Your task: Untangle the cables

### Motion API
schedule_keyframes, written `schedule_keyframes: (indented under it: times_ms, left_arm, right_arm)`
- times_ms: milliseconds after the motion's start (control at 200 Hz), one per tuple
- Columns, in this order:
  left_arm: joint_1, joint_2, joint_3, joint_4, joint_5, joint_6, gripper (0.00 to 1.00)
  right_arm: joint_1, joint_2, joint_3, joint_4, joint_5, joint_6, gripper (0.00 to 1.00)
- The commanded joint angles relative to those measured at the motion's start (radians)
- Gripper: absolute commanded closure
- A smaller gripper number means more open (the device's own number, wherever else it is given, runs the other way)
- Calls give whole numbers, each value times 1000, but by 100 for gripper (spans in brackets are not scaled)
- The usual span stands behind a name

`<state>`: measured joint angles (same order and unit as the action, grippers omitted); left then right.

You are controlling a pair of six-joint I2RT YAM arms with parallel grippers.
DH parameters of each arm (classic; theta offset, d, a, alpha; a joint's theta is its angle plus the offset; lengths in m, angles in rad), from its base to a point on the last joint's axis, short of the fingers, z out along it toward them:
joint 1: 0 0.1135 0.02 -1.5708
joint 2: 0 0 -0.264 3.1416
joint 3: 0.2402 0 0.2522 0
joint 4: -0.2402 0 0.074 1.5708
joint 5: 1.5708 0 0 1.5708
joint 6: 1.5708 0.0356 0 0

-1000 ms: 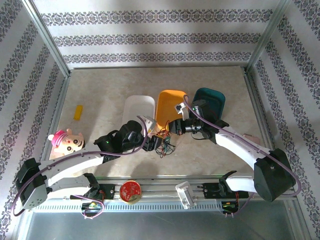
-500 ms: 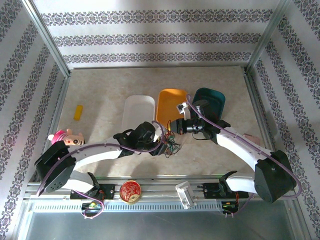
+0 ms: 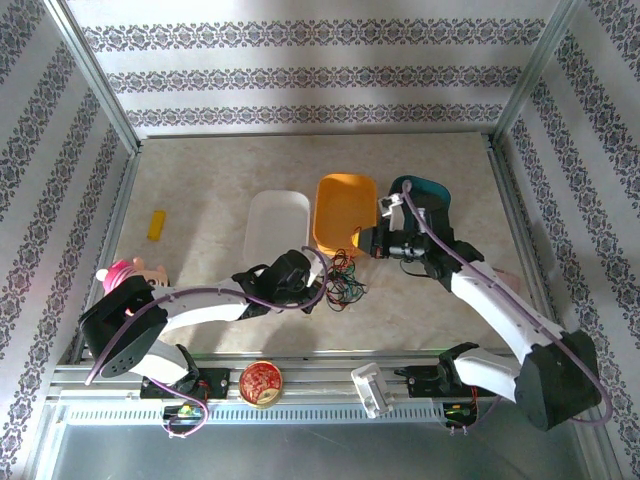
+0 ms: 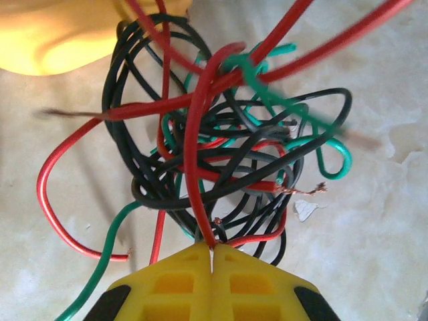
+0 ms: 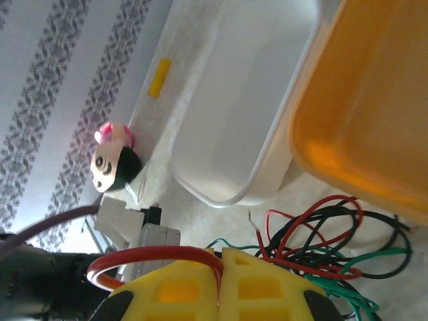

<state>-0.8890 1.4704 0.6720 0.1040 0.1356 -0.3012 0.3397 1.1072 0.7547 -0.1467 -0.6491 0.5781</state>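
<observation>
Yellow fingers (image 4: 174,284) of the left gripper (image 4: 212,251) meet tightly on one red strand of the tangled thin black, red and green cables (image 4: 221,147) just ahead of them. The right gripper (image 5: 219,257), tips together, pinches a red loop; an orange plastic tray (image 5: 361,100) and a white plastic tray (image 5: 241,100) lie beyond.

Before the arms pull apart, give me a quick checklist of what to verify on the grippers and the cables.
1. Left gripper shut on a red cable: ok.
2. Right gripper shut on a red loop: ok.
3. The two grips are on different strands: cannot tell.
4. Cables separated: not ok, black, red and green are in one knot.
5. Cables free of the orange tray: cannot tell.
</observation>
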Motion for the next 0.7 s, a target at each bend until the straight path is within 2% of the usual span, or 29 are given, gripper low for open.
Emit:
schedule_keyframes:
  times_ms: [0,195,460,575,695]
  left_arm:
    - [2,10,-33,45,-31,-40,100]
    - [5,25,-70,49,-40,-53,100]
    - [7,45,-99,48,-48,-67,100]
    - [7,45,-107,45,-50,-70,100]
    - [8,39,-114,55,-36,-65,100]
  right_arm:
    - [-46,-82,-2,-41,100,38,100]
    - [-92,-222,67,-166,351,1,100]
    - [-126,-353,177,-189,658,-62,100]
    - [-139,-366,235,-163,682,-94,100]
    - [-141,-341,299,-151,598,-116,100]
